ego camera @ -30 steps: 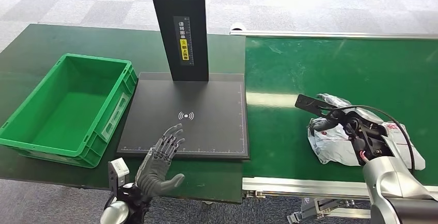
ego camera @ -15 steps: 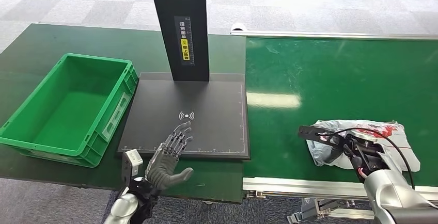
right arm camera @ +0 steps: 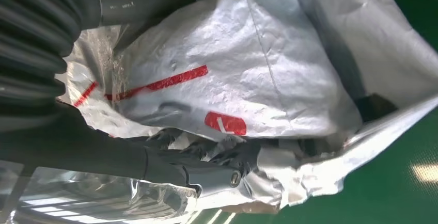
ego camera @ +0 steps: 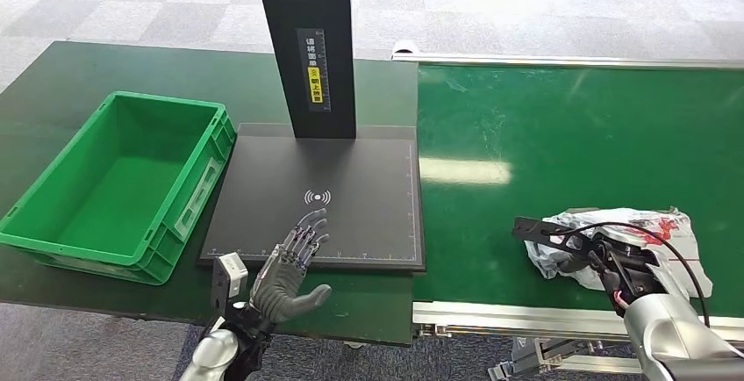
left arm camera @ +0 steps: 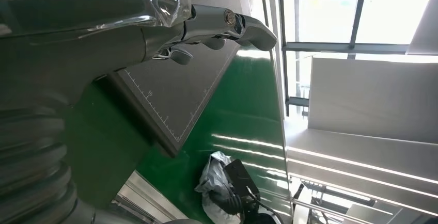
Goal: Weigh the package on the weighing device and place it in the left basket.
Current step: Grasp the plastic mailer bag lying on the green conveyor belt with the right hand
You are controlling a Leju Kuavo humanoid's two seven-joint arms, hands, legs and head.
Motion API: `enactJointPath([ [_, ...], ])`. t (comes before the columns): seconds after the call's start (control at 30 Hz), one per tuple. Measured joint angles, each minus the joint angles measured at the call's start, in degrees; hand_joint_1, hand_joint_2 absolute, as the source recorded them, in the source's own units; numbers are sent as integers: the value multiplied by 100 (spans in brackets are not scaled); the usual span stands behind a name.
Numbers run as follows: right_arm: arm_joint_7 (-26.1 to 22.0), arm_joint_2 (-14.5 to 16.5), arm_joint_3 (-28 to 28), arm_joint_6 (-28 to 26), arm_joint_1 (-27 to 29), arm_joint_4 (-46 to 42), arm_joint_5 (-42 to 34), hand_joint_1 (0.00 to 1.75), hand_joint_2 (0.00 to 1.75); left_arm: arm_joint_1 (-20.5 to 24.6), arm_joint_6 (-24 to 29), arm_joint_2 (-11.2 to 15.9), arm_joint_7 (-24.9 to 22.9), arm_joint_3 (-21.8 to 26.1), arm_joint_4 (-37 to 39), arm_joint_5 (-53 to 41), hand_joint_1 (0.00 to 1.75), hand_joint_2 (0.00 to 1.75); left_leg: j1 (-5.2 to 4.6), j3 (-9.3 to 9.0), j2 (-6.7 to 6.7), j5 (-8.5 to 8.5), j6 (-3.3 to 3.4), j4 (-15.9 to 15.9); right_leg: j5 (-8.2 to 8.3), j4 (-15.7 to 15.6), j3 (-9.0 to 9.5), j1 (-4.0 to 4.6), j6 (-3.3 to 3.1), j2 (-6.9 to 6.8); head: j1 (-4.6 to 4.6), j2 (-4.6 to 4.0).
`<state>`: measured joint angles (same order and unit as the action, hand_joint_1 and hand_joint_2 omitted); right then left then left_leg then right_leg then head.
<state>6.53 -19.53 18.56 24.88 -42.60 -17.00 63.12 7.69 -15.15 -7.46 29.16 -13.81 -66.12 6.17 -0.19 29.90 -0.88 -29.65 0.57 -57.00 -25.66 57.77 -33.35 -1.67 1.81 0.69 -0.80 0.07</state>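
Observation:
The package [ego camera: 656,230], a crumpled white plastic bag with red marks, lies on the green belt at the near right. My right hand [ego camera: 614,262] sits on its near side. In the right wrist view the dark fingers [right arm camera: 206,175] curl into the folds of the package [right arm camera: 258,69] and grip it. The black weighing plate [ego camera: 351,170] lies in the middle with nothing on it. The green basket [ego camera: 53,223] stands left of it and is empty. My left hand [ego camera: 289,271] hovers over the plate's front edge, fingers spread, holding nothing.
A tall black post [ego camera: 307,47] rises from the back of the weighing plate. The green conveyor belt [ego camera: 570,126] has a metal rail along its front edge [ego camera: 509,315]. The left wrist view looks across the plate [left arm camera: 175,95] to the package [left arm camera: 214,182].
My right hand has come down and back toward the belt's front edge, and the package now bunches under its fingers. The left hand has drifted slightly right.

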Motion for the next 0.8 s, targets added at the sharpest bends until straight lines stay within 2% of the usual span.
enactJointPath([
  [0.33, -1233, 66, 0, -113, -37, -18, -295, 175, 175, -51, -10, 122, -2, -1, -127, 175, 0, 175, 3, 0, 21, 0, 0, 2, 1, 2, 0, 2, 0, 16, -1, 0],
  [0.63, -1389, 204, 3, -243, -36, -28, -345, 175, 175, -85, -11, 215, -2, 0, -211, 207, 0, 175, 3, 2, 16, 1, -1, 2, 1, 3, -1, 2, -1, 12, 1, 0],
  [0.73, -1656, 240, 34, -543, -28, -51, -329, 175, 175, -121, -8, 235, -2, 2, -251, 208, 0, 175, 3, 6, 17, 0, 0, 2, 1, 3, -3, 1, 0, 12, 1, 0],
  [0.8, -1896, 286, 82, -994, -19, -109, -332, 175, 175, -191, -3, 245, 0, 11, -332, 209, 0, 175, 3, 8, 18, 0, 0, 2, 1, 3, -6, 1, 0, 13, 0, 0],
])
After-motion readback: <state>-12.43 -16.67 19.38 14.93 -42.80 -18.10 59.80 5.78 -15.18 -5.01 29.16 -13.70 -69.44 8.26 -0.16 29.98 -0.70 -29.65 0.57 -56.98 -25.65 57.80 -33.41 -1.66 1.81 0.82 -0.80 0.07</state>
